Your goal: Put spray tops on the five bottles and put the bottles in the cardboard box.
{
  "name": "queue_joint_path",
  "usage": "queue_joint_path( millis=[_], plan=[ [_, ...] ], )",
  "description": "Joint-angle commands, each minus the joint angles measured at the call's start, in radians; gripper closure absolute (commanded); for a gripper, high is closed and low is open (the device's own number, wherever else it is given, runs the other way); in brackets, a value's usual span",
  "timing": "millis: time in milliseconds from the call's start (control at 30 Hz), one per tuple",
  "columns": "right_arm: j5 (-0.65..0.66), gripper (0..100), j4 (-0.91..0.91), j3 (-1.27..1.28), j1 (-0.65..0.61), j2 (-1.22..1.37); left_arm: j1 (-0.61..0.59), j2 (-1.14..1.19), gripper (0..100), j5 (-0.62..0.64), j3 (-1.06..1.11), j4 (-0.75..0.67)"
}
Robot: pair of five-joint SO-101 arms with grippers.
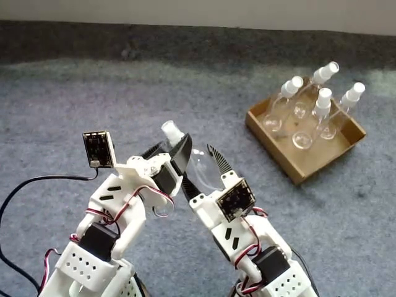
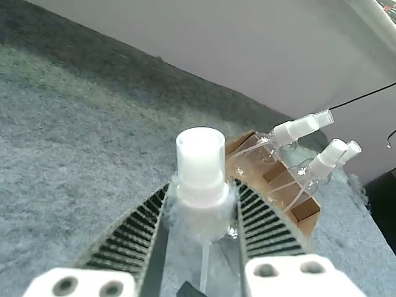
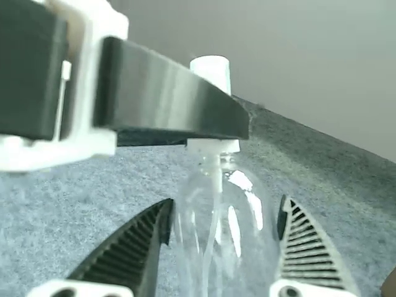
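1. Between the toothed fingers of the left gripper point(image 2: 201, 193) sits a white spray top point(image 2: 199, 166). It is pinched at its collar, and its thin tube hangs down into the clear bottle below.
2. Directly under that top, the right gripper point(image 3: 226, 213) is part open around the neck-up bottle point(image 3: 216, 241) and does not hold it yet.
3. Top and bottle neck meet, but I cannot tell whether the top is fully seated.
4. Beyond both grippers and well apart from them, the cardboard box point(image 1: 272, 150) rests on the grey surface point(image 1: 74, 99). It holds four capped bottles point(image 1: 277, 111).
5. The step in hand looks like fitting the fifth and last top.
6. The next move probably calls for the left gripper to twist or press the top home while the right steadies the bottle. The bottle can then be carried to the free space in the box.
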Motion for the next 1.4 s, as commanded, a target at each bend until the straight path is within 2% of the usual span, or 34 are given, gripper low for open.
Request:
queue_joint_path(
  millis=[0,267,667,967,1233,1367],
  plan=[
    [-0.058,79.6,-0.065,0.108,0.071,-0.019,0.016,0.001,99,0.014,-0.03,-0.002],
    [-0.058,79.6,-0.064,0.108,0.07,-0.019,0.091,0.001,99,0.008,-0.025,-0.005],
    [-0.058,79.6,-0.064,0.108,0.071,-0.019,0.09,0.001,98,0.006,-0.025,0.002],
    [-0.058,79.6,-0.064,0.108,0.071,-0.019,0.088,0.001,73,0.006,-0.008,0.04],
    [-0.057,79.6,-0.064,0.107,0.073,-0.019,0.088,-0.065,61,0.006,-0.008,0.052],
    [-0.057,79.6,-0.064,0.105,0.073,-0.019,0.088,-0.228,60,0.006,-0.01,0.167]
  ],
)
